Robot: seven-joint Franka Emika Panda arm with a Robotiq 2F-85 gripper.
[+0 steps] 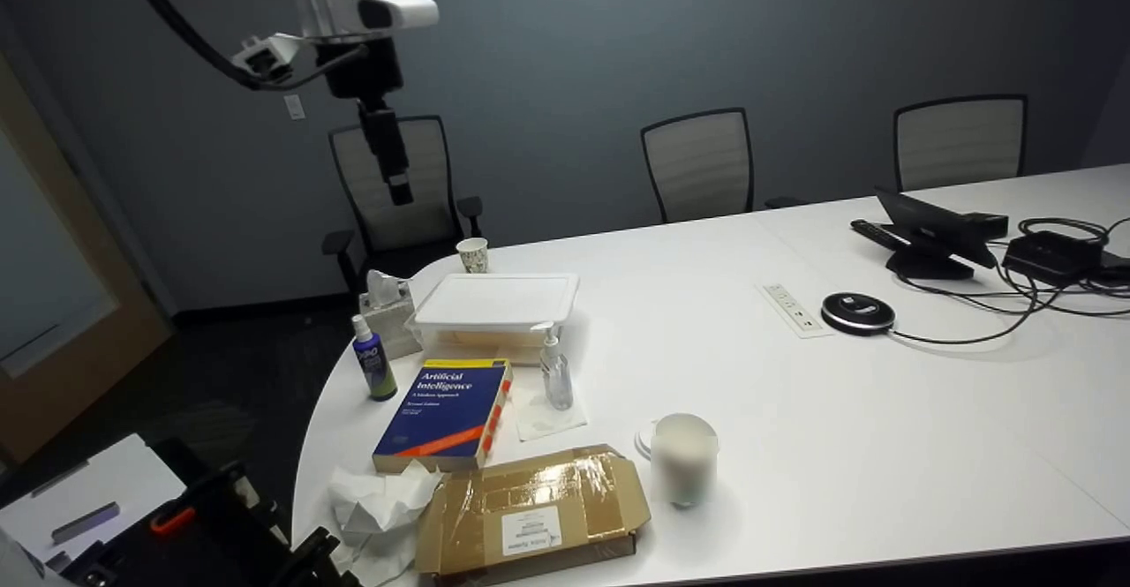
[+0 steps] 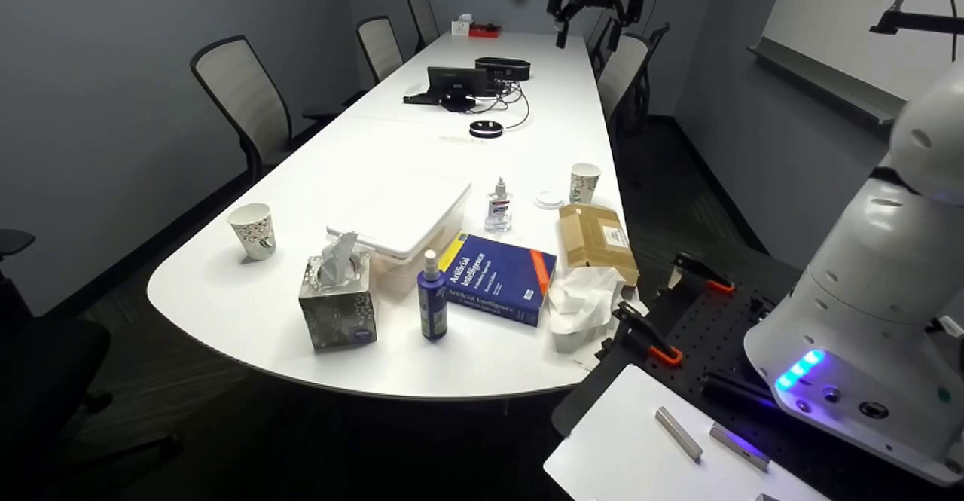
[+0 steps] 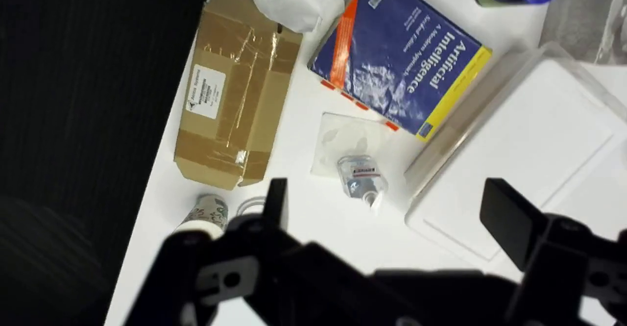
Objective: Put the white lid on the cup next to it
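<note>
White lid (image 2: 549, 199) is lying flat on the table (image 1: 839, 446), near the long edge on the side of the arm's base (image 2: 881, 365). Its round faces are running level with the tabletop, so its short axis is pointing straight up; the views are not showing clearly which face is looking upward. In the wrist view it is showing pale concentric rings, one side sitting hidden behind a finger (image 3: 277, 203) of the end effector (image 2: 587, 40). The end effector is hanging well above the table, its two dark, blocky fingertips standing far apart and gripping nothing.

Just beside the lid, closer to the edge, the cup (image 2: 584, 184) is standing upright, its long axis vertical, its mouth facing up and its paper wall narrowing toward the base; a dark print is covering its side.

Toward the table's rounded end, a cardboard box (image 1: 530, 516) is lying with its long side roughly following the same edge, its taped brown surface glinting. Farther in from the edge, a clear pump bottle (image 2: 498, 213) is standing near the lid, a thick, glossy blue book (image 2: 497, 275) is lying flat, and a plastic box (image 1: 496, 300) is showing a smooth white top. Another patterned cup (image 2: 252, 231) is standing by the opposite edge, where the table is curving round.
</note>
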